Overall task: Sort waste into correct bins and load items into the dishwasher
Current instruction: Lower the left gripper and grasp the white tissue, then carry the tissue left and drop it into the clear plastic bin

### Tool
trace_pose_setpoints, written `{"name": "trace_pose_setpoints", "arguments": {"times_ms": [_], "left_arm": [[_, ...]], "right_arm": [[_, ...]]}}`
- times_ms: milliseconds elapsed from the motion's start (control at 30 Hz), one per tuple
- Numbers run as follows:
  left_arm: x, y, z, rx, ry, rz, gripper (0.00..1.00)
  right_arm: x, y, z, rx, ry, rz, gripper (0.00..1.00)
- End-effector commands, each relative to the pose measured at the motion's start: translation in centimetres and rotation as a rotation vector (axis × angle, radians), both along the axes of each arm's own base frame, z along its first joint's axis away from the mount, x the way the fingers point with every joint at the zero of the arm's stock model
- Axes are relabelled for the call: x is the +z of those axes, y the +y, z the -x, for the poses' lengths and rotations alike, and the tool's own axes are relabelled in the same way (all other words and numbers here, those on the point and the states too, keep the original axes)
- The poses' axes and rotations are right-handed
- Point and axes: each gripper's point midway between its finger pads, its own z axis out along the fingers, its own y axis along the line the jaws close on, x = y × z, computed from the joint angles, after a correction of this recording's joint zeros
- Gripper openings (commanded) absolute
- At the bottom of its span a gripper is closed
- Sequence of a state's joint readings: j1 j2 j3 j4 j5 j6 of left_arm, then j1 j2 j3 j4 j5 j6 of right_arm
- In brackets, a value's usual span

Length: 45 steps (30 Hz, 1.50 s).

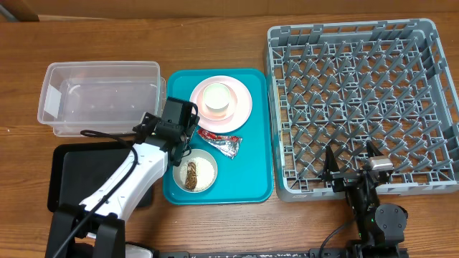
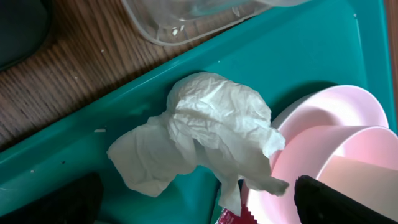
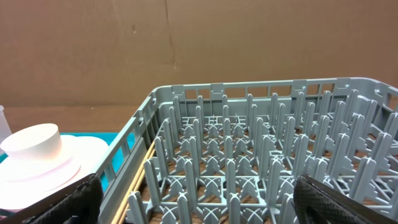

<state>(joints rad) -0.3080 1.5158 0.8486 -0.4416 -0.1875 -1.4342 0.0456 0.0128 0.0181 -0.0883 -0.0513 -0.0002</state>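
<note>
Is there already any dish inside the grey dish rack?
No, the grey dish rack holds only a pair of wooden chopsticks, while the pink plate sits on the teal tray.

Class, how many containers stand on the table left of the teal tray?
2. The clear tub sits farther back, next to the teal tray; the black tray lies nearer the robot, partly under the left arm, which may hide something small.

Bright, even light, soft shadows; the crumpled tissue (image 2: 205,130) is sharp, the dark lower corners blurred.
</note>
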Motion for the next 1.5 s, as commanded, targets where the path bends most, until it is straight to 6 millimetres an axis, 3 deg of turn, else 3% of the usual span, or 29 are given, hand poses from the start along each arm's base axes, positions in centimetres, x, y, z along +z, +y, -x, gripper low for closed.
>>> {"name": "trace_pose_setpoints", "arguments": {"times_ms": [0,567,833,1200,1300,1467], "left_arm": [[-0.8,0.1,0.4,0.033,0.023,0.004,1.0],[-0.8,1.1,0.3,0.058,0.013,-0.047,1.0],[-2.4,0.8,0.1,0.053,0.04,-0.047,0.99],[-1.7,0.7,-0.1,0.037,0.023,-0.043,0.46],[-1.7,0.7,0.0,0.032,0.024,-0.047,0.27],[-1.7,0.7,0.0,0.018,0.025,-0.053,0.14]], "right_arm": [[-0.1,-0.3,0.0,-0.013,-0.006,-0.004,1.0],[-0.1,-0.3,0.0,-0.013,-0.006,-0.004,1.0],[-0.1,-0.3,0.0,-0.013,-0.006,-0.004,1.0],[-0.1,-0.3,0.0,-0.013,-0.006,-0.004,1.0],[-0.1,-0.3,0.0,-0.013,-0.006,-0.004,1.0],[-0.1,-0.3,0.0,-0.013,-0.006,-0.004,1.0]]}}
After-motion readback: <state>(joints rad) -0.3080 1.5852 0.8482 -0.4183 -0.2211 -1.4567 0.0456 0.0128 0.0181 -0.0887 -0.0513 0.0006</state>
